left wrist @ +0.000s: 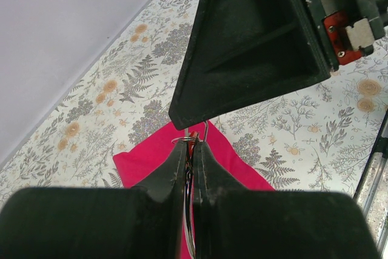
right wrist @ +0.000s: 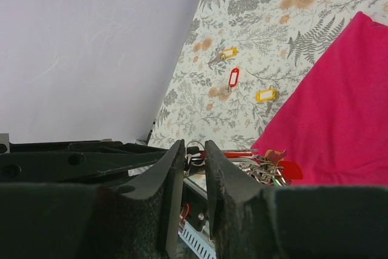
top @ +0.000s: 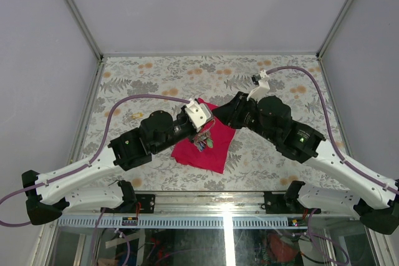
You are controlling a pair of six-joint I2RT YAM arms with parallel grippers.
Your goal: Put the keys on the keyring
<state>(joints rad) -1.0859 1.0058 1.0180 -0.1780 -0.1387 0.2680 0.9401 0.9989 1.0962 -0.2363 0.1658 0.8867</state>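
Above the magenta cloth [top: 215,152] on the floral table [top: 156,73], the left gripper [left wrist: 189,148] is clamped tight on the thin wire of the keyring [top: 203,141], while the right gripper [right wrist: 194,145] shows only a narrow slit around that same wire, its grip impossible to judge.

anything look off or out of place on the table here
Three loose tagged keys lie scattered on the floral table by the wall, off the magenta cloth and apart from the keyring bunch. The cloth sits askew to the table edges. Nothing looks damaged.
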